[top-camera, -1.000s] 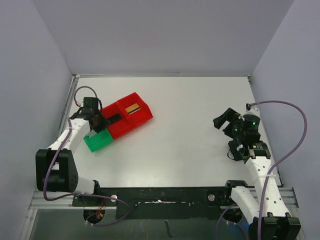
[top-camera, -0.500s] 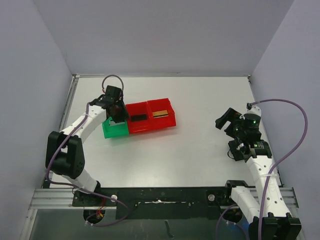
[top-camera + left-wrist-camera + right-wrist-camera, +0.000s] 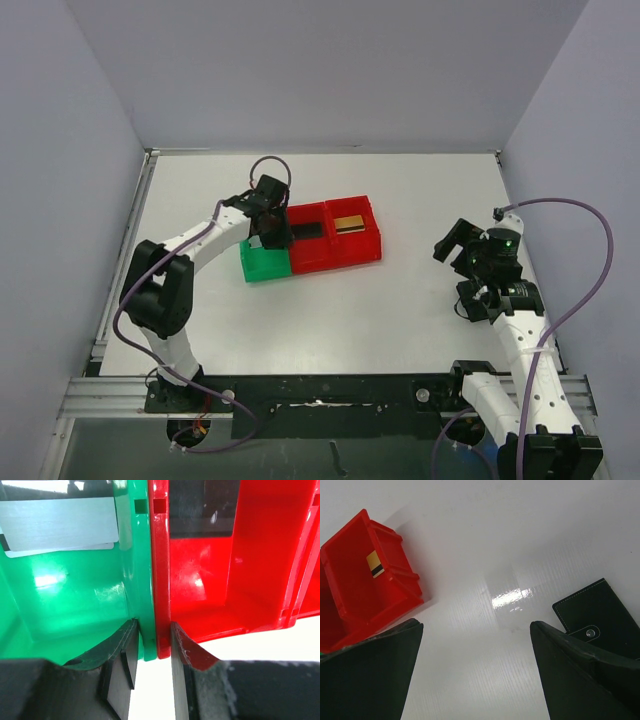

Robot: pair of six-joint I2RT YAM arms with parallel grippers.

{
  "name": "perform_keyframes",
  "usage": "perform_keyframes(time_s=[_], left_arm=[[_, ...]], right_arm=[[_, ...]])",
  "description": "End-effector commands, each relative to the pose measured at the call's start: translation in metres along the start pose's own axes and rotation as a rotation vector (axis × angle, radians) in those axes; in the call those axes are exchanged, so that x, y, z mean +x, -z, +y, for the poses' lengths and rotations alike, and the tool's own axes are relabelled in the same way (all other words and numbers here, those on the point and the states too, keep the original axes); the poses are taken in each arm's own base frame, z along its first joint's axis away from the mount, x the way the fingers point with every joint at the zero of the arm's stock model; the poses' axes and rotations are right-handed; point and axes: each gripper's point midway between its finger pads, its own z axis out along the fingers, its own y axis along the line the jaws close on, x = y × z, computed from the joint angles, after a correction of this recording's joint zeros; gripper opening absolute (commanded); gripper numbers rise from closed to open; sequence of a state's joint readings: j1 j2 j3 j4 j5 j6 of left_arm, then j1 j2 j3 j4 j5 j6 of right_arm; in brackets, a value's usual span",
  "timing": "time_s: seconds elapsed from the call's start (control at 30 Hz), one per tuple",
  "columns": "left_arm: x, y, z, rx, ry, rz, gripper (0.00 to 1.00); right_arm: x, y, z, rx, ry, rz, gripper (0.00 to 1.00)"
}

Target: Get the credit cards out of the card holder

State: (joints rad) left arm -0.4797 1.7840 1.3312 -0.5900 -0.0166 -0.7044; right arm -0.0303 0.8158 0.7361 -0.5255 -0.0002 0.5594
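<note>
Pinches the adjoining walls of the green bin (image 3: 265, 265) and the middle red bin (image 3: 312, 256) in the left end effector (image 3: 152, 630), jaws narrow, with the bin row dragged rightward across the table (image 3: 400, 300) and turned square since a second ago. Shows the silvery-grey card (image 3: 60, 522) in green, the black card (image 3: 307, 230) in the middle red bin and the gold card (image 3: 349, 222) in the end red bin (image 3: 372, 240). Holds the right end effector (image 3: 475, 625) spread wide high above the bare table, hardly shifted.

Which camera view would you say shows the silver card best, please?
The left wrist view: the silver card fills the upper left, inside the green bin. In the top view that bin is small, partly under the left pincer, and no card can be made out. The right wrist view shows no silver card.
</note>
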Motion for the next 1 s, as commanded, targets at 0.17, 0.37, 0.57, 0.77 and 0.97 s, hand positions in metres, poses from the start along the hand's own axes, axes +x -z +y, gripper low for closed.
perform_keyframes(time_s=[0.17,0.37,0.57,0.77,0.97], left_arm=[[-0.018,0.003,-0.053,0.108,0.021,-0.112,0.12],[-0.016,0.002,-0.061,0.125,0.001,-0.122,0.13],[-0.019,0.005,-0.066,0.135,-0.017,-0.132,0.22],[-0.026,0.016,-0.069,0.147,-0.037,-0.155,0.38],[-0.036,0.040,-0.070,0.165,-0.062,-0.210,0.61]], right_arm=[[-0.020,0.003,-0.003,0.040,0.026,-0.050,0.94],[-0.020,0.004,-0.009,0.075,0.030,-0.051,0.95],[-0.019,0.004,-0.019,0.140,0.008,-0.041,1.00],[-0.017,0.003,-0.039,0.251,-0.012,-0.028,0.98],[-0.015,0.005,-0.060,0.363,-0.041,-0.034,0.98]])
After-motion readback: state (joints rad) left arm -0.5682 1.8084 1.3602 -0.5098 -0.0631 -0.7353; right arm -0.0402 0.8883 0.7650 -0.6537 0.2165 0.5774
